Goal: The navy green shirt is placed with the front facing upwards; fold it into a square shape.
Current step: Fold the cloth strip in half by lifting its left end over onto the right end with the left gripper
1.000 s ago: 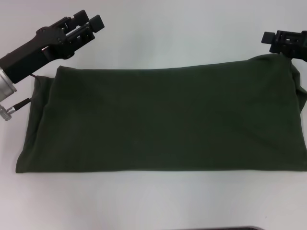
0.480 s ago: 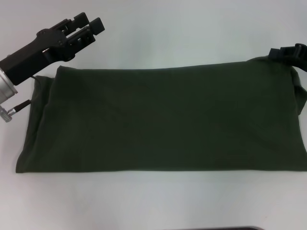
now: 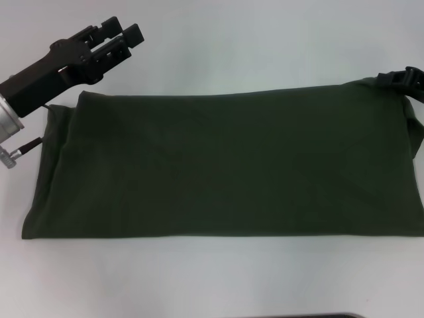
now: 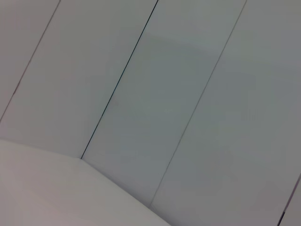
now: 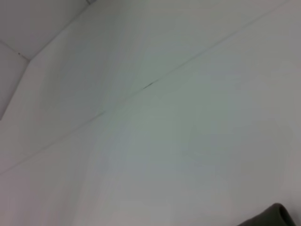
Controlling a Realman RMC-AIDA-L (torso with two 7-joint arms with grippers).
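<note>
The navy green shirt (image 3: 225, 165) lies on the white table, folded into a long flat band that runs left to right with a plain side up. My left gripper (image 3: 124, 32) hovers open just beyond the band's far left corner, holding nothing. My right gripper (image 3: 399, 77) sits low at the band's far right corner, partly over the cloth and cut off by the picture's edge. In the right wrist view a small corner of the shirt (image 5: 272, 216) shows. The left wrist view holds only wall panels.
The white table (image 3: 218, 278) surrounds the shirt on the near and far sides. A dark edge (image 3: 311, 316) shows at the very front of the head view. The shirt's right end runs past the picture's right border.
The right gripper has dropped and slid right to the shirt's far right corner. The left gripper and the shirt have stayed in place.
</note>
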